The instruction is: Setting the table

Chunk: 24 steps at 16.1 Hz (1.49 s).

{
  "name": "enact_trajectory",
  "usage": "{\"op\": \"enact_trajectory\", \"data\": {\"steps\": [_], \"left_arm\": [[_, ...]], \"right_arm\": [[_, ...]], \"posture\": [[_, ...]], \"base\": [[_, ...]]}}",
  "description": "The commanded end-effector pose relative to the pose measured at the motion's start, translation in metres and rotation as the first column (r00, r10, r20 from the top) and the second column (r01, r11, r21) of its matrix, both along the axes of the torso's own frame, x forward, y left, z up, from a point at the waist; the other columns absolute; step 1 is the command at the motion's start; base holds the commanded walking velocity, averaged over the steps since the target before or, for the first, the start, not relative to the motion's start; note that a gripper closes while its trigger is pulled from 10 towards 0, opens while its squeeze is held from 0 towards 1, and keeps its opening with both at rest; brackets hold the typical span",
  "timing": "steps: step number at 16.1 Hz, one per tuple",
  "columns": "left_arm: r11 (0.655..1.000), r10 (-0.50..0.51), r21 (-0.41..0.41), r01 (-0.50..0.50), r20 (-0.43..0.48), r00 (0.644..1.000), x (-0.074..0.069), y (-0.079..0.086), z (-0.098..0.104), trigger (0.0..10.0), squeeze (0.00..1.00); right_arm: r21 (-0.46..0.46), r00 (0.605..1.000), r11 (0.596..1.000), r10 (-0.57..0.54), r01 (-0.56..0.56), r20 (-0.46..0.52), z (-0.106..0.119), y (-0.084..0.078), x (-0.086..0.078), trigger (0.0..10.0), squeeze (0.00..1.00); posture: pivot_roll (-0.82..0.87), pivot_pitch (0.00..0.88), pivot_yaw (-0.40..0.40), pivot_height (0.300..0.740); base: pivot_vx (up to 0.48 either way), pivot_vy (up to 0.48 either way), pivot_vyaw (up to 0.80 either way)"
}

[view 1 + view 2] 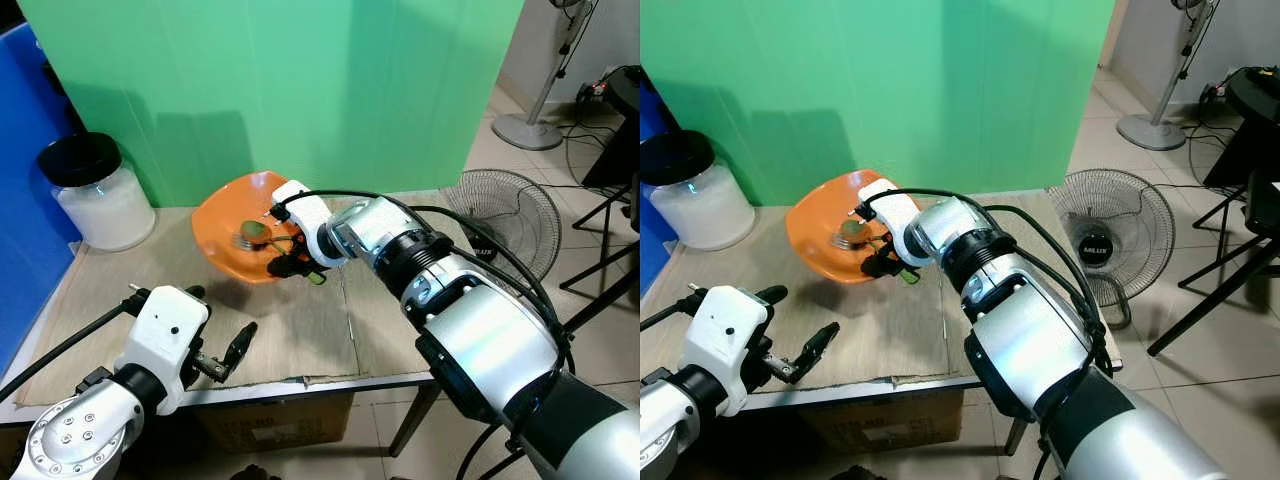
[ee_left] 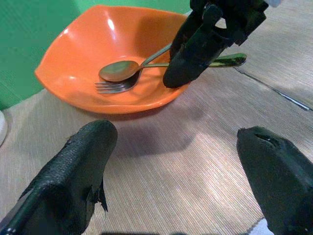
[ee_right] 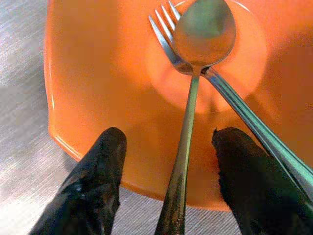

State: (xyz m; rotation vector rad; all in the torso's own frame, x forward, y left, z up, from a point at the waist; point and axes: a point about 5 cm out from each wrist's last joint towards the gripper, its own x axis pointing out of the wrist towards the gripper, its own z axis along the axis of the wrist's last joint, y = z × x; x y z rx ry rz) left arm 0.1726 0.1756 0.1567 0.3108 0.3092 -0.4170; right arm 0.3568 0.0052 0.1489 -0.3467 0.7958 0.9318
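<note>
straddling the spoon point(image 3: 188, 147), right claw point(image 3: 168, 181) gapes.

Lidded jar point(image 1: 98, 192), floor fan point(image 1: 1106, 233)

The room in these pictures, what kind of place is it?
Probably a makeshift recording room, not a real dining room: a green backdrop behind the table, standing fans with loose cables on the tiled floor, and an orange bowl laid out for practice.
</note>
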Motion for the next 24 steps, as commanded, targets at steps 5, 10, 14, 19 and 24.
{"op": "enact_trajectory", "data": {"steps": [5, 10, 14, 19, 24], "left_arm": [[1.000, -0.009, 0.009, 0.009, 0.013, 1.000, -0.001, 0.000, 0.002, 10.0, 0.00], [1.000, -0.011, 0.002, 0.011, 0.020, 1.000, 0.001, -0.001, 0.004, 10.0, 0.00], [1.000, -0.014, 0.003, 0.014, 0.019, 1.000, 0.001, -0.001, 0.004, 10.0, 0.00], [1.000, -0.013, 0.007, 0.013, 0.020, 1.000, 0.001, 0.000, 0.004, 10.0, 0.00], [1.000, -0.010, 0.013, 0.009, 0.026, 1.000, 0.003, 0.003, 0.005, 10.0, 0.00]], "right_arm": [[-0.009, 0.999, 1.000, -0.010, 0.010, 0.042, 0.008, 0.005, 0.003, 0.0, 0.00], [-0.014, 0.999, 1.000, -0.013, 0.014, 0.040, 0.007, 0.006, 0.002, 0.0, 0.00], [-0.033, 0.999, 0.999, -0.004, 0.006, 0.044, 0.006, 0.007, 0.001, 0.0, 0.00], [-0.023, 0.998, 1.000, 0.021, -0.019, 0.052, 0.009, 0.011, 0.001, 0.0, 0.00], [0.058, 0.996, 0.996, 0.070, -0.073, 0.056, 0.025, 0.019, 0.002, 0.0, 0.00]], "posture": [[0.02, 0.000, 0.002, 0.740], [0.02, 0.000, 0.002, 0.740], [0.02, 0.000, 0.003, 0.740], [0.03, 0.000, 0.005, 0.740], [0.03, 0.000, 0.009, 0.740]], "base": [[0.000, 0.000, 0.00], [0.000, 0.000, 0.00], [0.000, 0.000, 0.00], [0.000, 0.000, 0.00], [0.000, 0.000, 0.00]]}}
